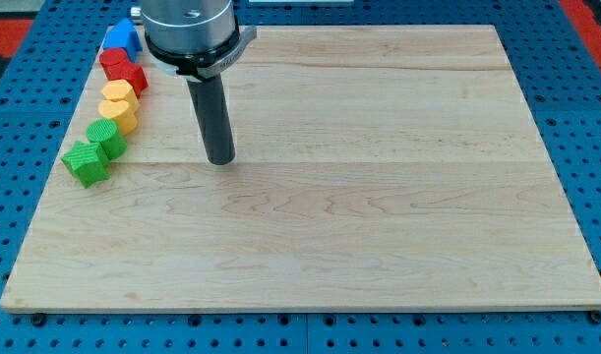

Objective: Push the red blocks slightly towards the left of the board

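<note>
Two red blocks (122,69) sit close together near the board's top left edge, their shapes hard to make out. Above them are blue blocks (123,37). Below them are two yellow blocks (117,104), then two green blocks (93,151); the lower green one looks like a star. All form a line running down the view's left edge. My tip (219,160) rests on the wooden board (379,197), to the right of the line and below the red blocks, roughly level with the green blocks. It touches no block.
The board lies on a blue pegboard table (585,118). The arm's grey mount (190,25) hangs over the board's top left, next to the blue blocks.
</note>
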You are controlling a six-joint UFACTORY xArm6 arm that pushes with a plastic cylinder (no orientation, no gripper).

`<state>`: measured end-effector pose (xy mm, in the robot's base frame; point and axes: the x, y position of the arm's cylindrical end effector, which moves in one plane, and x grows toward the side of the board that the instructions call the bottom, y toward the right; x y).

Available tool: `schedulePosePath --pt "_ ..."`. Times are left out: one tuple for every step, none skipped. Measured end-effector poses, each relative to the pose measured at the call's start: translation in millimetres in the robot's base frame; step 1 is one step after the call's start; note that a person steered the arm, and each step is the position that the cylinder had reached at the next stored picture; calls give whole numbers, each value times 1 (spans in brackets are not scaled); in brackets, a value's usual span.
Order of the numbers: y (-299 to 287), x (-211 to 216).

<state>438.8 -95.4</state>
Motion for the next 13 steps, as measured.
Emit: schedulePosePath --pt "1 -20" --pt "-8 -52" --pt "-36 -82" --pt "-65 -105" --pt "-74 -127" --pt "-86 -136" --pt "-100 -131" --pt "-111 -131" --pt "-116 -131" --pt "-98 -131" --pt "-59 -131" --pt "-49 -99" --pt "-82 -93"
